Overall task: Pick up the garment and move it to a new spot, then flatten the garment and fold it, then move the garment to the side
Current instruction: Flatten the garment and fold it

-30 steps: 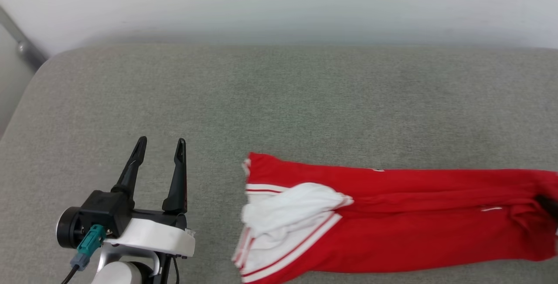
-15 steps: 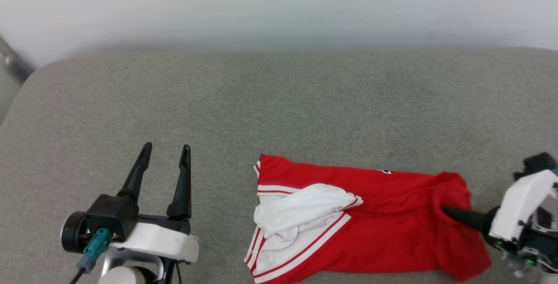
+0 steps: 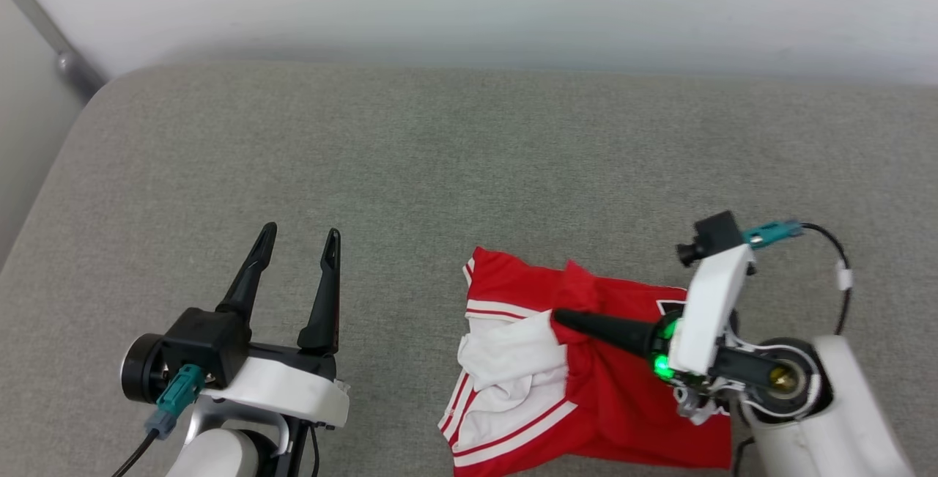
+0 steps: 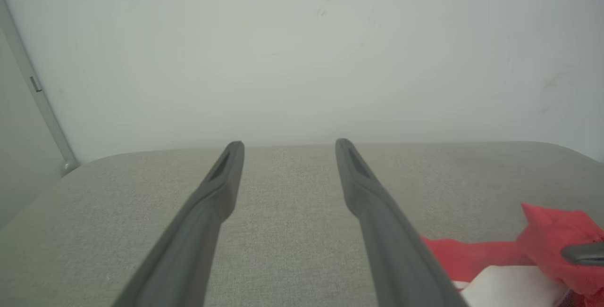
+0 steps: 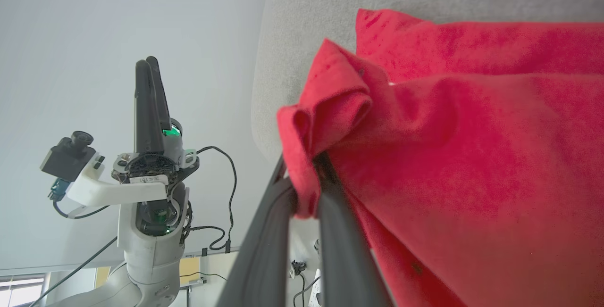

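Right gripper, pinching the hem, has dragged garment over itself: fold underway, side move pending; left gripper spread.

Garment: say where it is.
Head view: the garment lies bunched on the grey surface, lower right of centre, a red fold pinched in the right gripper; the open left gripper stands apart to its left.

Garment: red T-shirt, white sleeves, red-and-white striped trim. Lies crumpled, partly folded over itself, on grey cushion, low and right of centre in head view. White sleeve bunched on top at left end. Red fold raised over sleeve, pinched in closed jaws of right gripper.
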